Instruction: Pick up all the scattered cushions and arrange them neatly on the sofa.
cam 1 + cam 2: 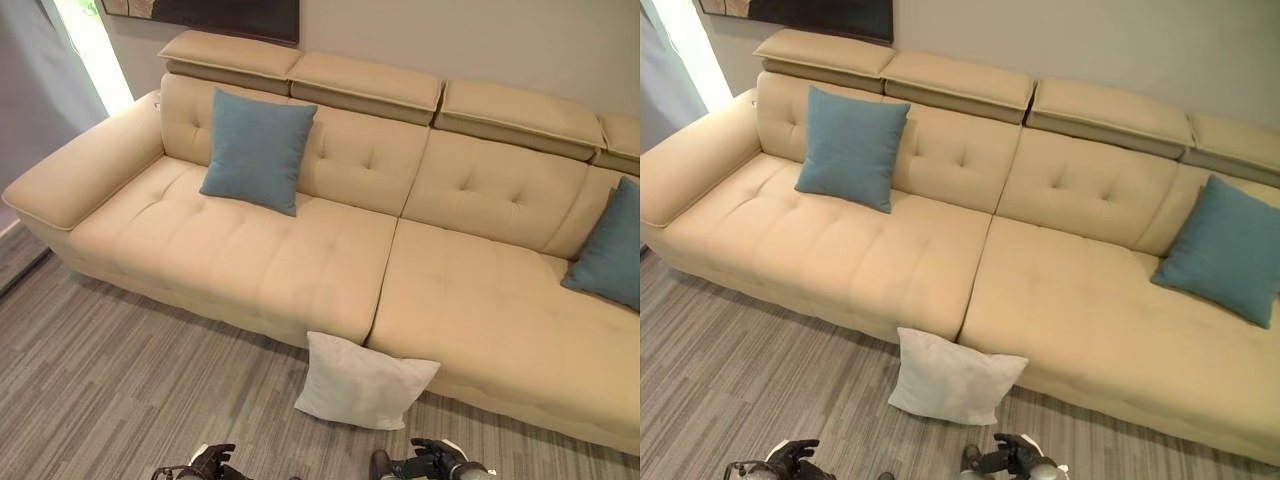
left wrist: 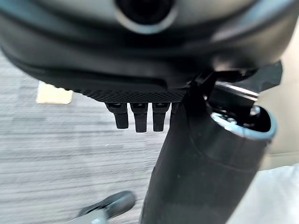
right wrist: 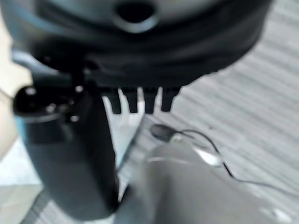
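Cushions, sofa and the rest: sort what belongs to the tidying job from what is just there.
Job:
white cushion, on the floor against the sofa front
left blue cushion, upright on the sofa
right blue cushion, leaning at the far end
left hand and right hand, low, holding nothing

Just there:
dark picture on the wall
grey curtain

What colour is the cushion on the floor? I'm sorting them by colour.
White cushion, clearest in the left eye view.
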Controlling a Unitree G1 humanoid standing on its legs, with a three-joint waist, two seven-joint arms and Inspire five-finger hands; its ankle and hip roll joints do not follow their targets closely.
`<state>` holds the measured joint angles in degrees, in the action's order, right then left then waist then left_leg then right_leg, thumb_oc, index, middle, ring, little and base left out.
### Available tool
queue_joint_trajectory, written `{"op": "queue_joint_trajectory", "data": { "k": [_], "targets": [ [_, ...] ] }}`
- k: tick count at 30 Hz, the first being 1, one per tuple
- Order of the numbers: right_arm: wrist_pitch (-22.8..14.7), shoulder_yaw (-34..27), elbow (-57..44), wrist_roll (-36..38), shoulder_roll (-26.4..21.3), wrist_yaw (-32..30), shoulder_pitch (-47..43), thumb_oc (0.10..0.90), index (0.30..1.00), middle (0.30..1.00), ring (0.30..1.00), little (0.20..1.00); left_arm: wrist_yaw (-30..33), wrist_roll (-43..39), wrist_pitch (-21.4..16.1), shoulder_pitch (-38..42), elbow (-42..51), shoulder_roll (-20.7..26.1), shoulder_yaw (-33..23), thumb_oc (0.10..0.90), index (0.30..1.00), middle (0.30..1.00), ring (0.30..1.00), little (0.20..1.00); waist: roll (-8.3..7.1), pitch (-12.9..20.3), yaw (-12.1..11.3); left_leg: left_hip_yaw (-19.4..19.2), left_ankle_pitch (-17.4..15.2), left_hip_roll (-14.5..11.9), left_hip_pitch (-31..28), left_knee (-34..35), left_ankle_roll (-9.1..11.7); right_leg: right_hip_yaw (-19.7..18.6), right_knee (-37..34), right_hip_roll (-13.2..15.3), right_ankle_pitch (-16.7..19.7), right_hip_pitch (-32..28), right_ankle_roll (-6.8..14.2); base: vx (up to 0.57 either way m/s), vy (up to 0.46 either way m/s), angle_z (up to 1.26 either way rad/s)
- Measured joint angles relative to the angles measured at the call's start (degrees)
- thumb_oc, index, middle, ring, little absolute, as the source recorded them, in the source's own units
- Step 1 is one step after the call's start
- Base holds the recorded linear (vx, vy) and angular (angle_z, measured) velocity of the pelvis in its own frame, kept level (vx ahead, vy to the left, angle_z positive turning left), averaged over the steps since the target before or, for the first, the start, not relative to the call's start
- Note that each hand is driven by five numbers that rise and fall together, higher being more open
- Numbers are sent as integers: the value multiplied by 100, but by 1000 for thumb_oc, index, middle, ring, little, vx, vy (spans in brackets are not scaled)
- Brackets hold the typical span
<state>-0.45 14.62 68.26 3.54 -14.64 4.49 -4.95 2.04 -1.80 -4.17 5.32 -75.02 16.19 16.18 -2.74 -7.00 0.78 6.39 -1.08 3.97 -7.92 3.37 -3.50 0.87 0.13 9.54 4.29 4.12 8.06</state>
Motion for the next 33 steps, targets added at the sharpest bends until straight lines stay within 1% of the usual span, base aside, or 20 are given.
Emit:
{"op": "queue_joint_trajectory", "data": {
  "k": [1, 2, 5, 8, 14, 16, 17, 19, 20, 21, 22, 23, 24, 25, 26, 27, 28, 29, 30, 33],
  "targets": [
    [2, 2, 11, -9, -20, -11, 36, 800, 900, 900, 900, 900, 13, 20, -1, -6, 31, -46, 19, 800, 900, 900, 900, 900, -22, 49, 32, 91, -62, 24, -80, 77, 90, -35, -119, 8, 241, -131, -88, 67, -187, 25],
    [-3, -7, -7, -25, -96, -114, 68, 800, 900, 900, 900, 900, 14, 21, -39, -97, 170, -108, 107, 800, 900, 900, 900, 900, 107, 113, -1, 80, -80, -93, -82, 106, 201, -28, -293, -119, 335, -212, -169, 20, -137, 16],
    [-7, -57, -169, -34, -301, -353, -8, 800, 900, 900, 900, 900, 44, 15, -69, -142, 418, -143, 135, 800, 900, 900, 900, 900, 261, 113, 6, 69, -145, -340, 133, 62, 339, 31, -531, -377, 453, -137, -327, -92, -126, -5],
    [-36, -49, -412, -30, -581, -595, -170, 800, 900, 900, 900, 900, 123, 11, -98, 55, 534, -129, 192, 800, 900, 900, 900, 900, 267, -26, 32, 67, -166, -412, 548, -163, 467, 45, -519, -457, 556, 192, -462, -205, -92, -1],
    [-222, -158, -630, 212, -1095, -1011, -1112, 800, 900, 900, 900, 900, 277, -56, -206, 1003, 761, -94, 427, 800, 900, 900, 900, 900, 244, -951, 136, 275, -238, -444, 1978, -1269, 746, 293, -207, -549, 569, 1123, -561, -159, -90, 25],
    [-281, -161, -604, 350, -1176, -1129, -1505, 800, 900, 900, 900, 900, 398, -364, -310, 1275, 1008, -62, 571, 800, 900, 900, 900, 900, 364, -1258, 81, 284, -343, -486, 2421, -1546, 799, 327, -58, -601, 565, 1468, -660, 43, 134, 23],
    [-298, -183, -610, 469, -1198, -1225, -1698, 800, 900, 900, 900, 900, 447, -519, -323, 1394, 1143, -45, 612, 800, 900, 900, 900, 900, 360, -1436, 56, 404, -393, -414, 2732, -1874, 751, 229, -84, -599, 692, 1573, -693, 33, 124, 2],
    [-413, -285, -586, 797, -1148, -1404, -2261, 800, 900, 900, 900, 900, 604, -739, -478, 1752, 1466, 151, 746, 800, 900, 900, 900, 900, 154, -1900, -145, 856, -490, -255, 3435, -1970, 669, -266, -205, -602, 771, 1944, -698, 17, 181, -27],
    [-482, -342, -612, 880, -1148, -1458, -2426, 800, 900, 900, 900, 900, 660, -769, -482, 1882, 1550, 189, 796, 800, 900, 900, 900, 900, 166, -2038, -144, 879, -458, -271, 3599, -1824, 631, -330, -225, -633, 893, 2048, -567, 9, 303, -48],
    [-560, -403, -618, 966, -1109, -1493, -2654, 800, 900, 900, 900, 900, 730, -769, -516, 1961, 1651, 209, 786, 800, 900, 900, 900, 900, 248, -2159, -182, 881, -156, -450, 3721, -1494, 787, -434, -214, -774, 920, 2194, -540, 1, 308, -54],
    [-626, -526, -614, 1128, -978, -1565, -2810, 800, 900, 900, 900, 900, 799, -765, -545, 2053, 1526, 206, 814, 800, 900, 900, 900, 900, 197, -2188, -199, 790, 141, -433, 3783, -1441, 866, -668, -190, -784, 887, 2368, -502, -7, 312, -72],
    [-665, -603, -586, 1354, -1057, -1443, -2886, 800, 900, 900, 900, 900, 770, -763, -540, 2182, 1484, 214, 787, 800, 900, 900, 900, 900, 159, -2216, -180, 671, 159, -393, 3815, -1446, 858, -785, -229, -758, 750, 2425, -361, -1, 296, -69],
    [-650, -593, -560, 1586, -1173, -1168, -2919, 800, 900, 900, 900, 900, 758, -771, -542, 2194, 1477, 195, 876, 800, 900, 900, 900, 900, 236, -2233, -247, 501, 233, -464, 3863, -1467, 787, -827, -202, -764, 538, 2511, -201, -2, 356, -77],
    [-1036, -1149, -828, 1850, -1169, -1327, -2739, 800, 900, 900, 900, 900, 924, -766, -620, 2153, 1566, 287, 779, 800, 900, 900, 900, 900, 218, -2220, -173, 222, 235, -321, 4010, -1691, 602, -960, 11, -644, 51, 2758, 190, 3, 237, -83],
    [-1219, -1414, -830, 2026, -1115, -1419, -2718, 800, 900, 900, 900, 900, 1000, -761, -628, 2163, 1485, 323, 782, 800, 900, 900, 900, 900, 218, -2202, -122, 181, 335, -324, 3984, -1609, 380, -1012, 12, -617, -125, 2803, 352, 9, 211, -120],
    [-1309, -1567, -833, 2257, -1119, -1521, -2812, 800, 900, 900, 900, 900, 1014, -721, -626, 2241, 1460, 457, 792, 800, 900, 900, 900, 900, 247, -2187, -185, -136, 523, -531, 4015, -1357, 356, -998, 304, -739, 38, 3088, 93, 5, 113, -108],
    [-1266, -1546, -821, 2350, -1169, -1558, -2824, 800, 900, 900, 900, 900, 1056, -700, -635, 2309, 1488, 569, 767, 800, 900, 900, 900, 900, 291, -2203, -157, -124, 582, -564, 4031, -1219, 353, -916, 527, -781, 147, 3176, 30, -1, 148, -57],
    [-1271, -1655, -828, 2514, -1187, -1637, -2538, 800, 900, 900, 900, 900, 1100, -701, -651, 2503, 1501, 801, 785, 800, 900, 900, 900, 900, 218, -2181, 85, -133, 677, -360, 4038, -1025, 348, -827, 698, -583, 136, 2828, 50, -17, 108, 15],
    [-1297, -1728, -818, 2621, -1227, -1685, -2392, 800, 900, 900, 900, 900, 1148, -703, -704, 2573, 1534, 909, 824, 800, 900, 900, 900, 900, 182, -2168, 140, -168, 752, -310, 4096, -986, 379, -893, 456, -500, 119, 2683, -119, -18, 102, 27],
    [-1329, -1798, -762, 2962, -1394, -1993, -2288, 800, 900, 900, 900, 900, 1522, -703, -813, 3228, 1831, 1461, 819, 800, 900, 900, 900, 900, 171, -2187, 215, -310, 951, -174, 4647, -870, 364, -888, -16, -328, 573, 3095, -73, -7, 54, -3]
  ]
}}
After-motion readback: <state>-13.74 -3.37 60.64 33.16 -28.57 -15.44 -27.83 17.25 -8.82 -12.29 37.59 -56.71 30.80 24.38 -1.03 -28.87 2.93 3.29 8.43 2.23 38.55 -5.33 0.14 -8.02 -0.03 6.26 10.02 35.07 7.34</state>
